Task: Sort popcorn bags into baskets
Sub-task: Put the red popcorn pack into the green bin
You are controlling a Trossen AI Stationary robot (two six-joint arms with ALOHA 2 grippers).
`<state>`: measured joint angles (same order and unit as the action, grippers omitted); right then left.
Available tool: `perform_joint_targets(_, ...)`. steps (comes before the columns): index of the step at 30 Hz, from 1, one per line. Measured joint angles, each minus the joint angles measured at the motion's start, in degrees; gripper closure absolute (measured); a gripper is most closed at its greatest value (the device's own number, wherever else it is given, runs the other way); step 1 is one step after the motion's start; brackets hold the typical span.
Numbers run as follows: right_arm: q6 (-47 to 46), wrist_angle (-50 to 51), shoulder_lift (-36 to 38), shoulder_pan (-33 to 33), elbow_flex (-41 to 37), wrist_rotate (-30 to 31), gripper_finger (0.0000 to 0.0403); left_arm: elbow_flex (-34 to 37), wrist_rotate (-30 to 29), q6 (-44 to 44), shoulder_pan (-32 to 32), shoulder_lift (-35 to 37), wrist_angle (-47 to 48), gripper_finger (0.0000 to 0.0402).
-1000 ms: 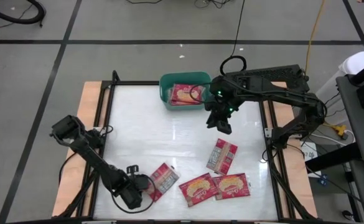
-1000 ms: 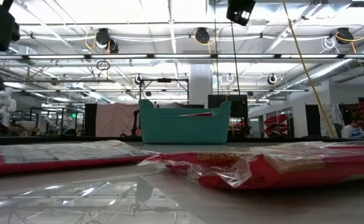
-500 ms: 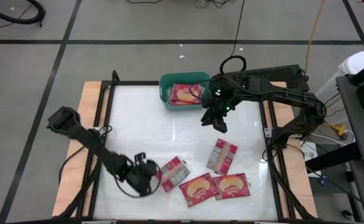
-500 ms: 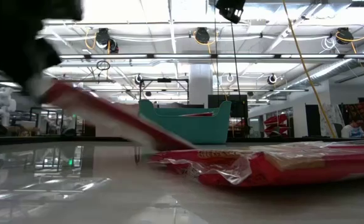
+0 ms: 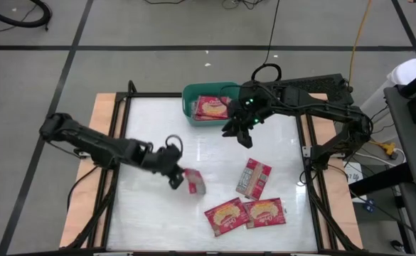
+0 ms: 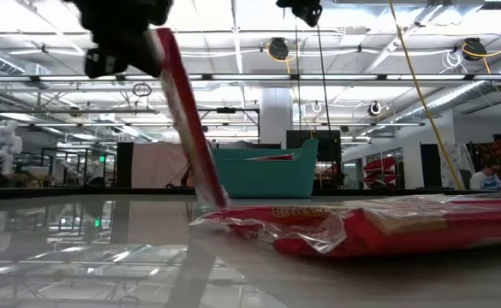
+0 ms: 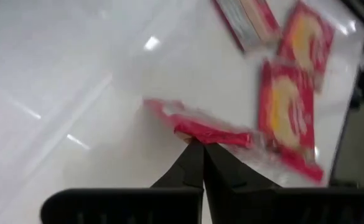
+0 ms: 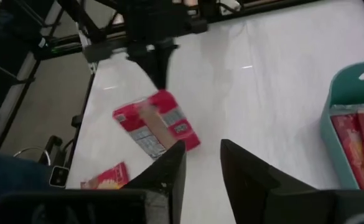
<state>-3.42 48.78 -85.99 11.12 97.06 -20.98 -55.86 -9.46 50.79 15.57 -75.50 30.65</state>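
My left gripper (image 5: 175,175) is over the table's middle left, shut on a red popcorn bag (image 5: 193,182) that hangs steeply below it (image 6: 186,120). My right gripper (image 5: 236,133) hovers open beside the teal basket (image 5: 188,107) at the far edge, with nothing between its fingers (image 8: 200,155). The basket holds red popcorn bags (image 5: 211,107). Three more bags lie flat on the table near the front right: one (image 5: 254,178), one (image 5: 225,217) and one (image 5: 264,212). My left gripper pinches the bag's upper edge (image 7: 201,133) between its two shut fingers, which slant down at it from the table's left. The bag hangs tilted below the fingers. Its lower end (image 6: 216,198) is close above the table; whether it touches, I cannot tell.
Black frame rails (image 5: 122,142) run along the table's left and right sides. The white table top (image 5: 165,135) between the held bag and the basket is bare. Cables (image 5: 268,71) hang behind the basket.
My left gripper has taken up the bag that lay flat at the near left. It has swung up and toward the table's middle. The bag has gone from flat, through one end raised, to hanging steeply. My right gripper has tipped a little toward the basket.
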Motion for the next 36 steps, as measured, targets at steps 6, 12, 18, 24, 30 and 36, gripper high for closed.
perform_joint_targets(6, -0.60, -1.76, -1.65, -0.76, -1.09, 0.27, 0.0266, -0.02, 4.43, -0.73, -6.47, 0.35, -2.43, 0.0401)
perform_joint_targets(12, -5.09, -12.17, -1.82, -2.43, -11.08, 0.15, 0.0228, -0.02, 4.49, 1.14, -10.54, 0.37, -6.05, 0.0401)
perform_joint_targets(18, -8.71, -21.57, -1.82, -5.18, -20.20, 0.32, 0.0203, -0.02, 4.85, 5.28, -13.22, 0.37, -12.49, 0.0401)
perform_joint_targets(24, -11.82, -23.06, -1.67, -6.73, -23.02, 7.72, 0.0165, -0.02, 1.51, 9.26, -15.49, 0.39, -19.90, 0.0401)
perform_joint_targets(30, -9.29, -23.70, -1.43, -7.68, -23.04, 12.81, 0.0127, -0.02, -0.19, 11.40, -18.47, 0.41, -26.89, 0.0401)
perform_joint_targets(36, -9.53, -24.26, -1.43, -7.64, -23.04, 20.76, 0.0121, -0.02, -1.13, 12.07, -22.47, 0.44, -32.55, 0.0401)
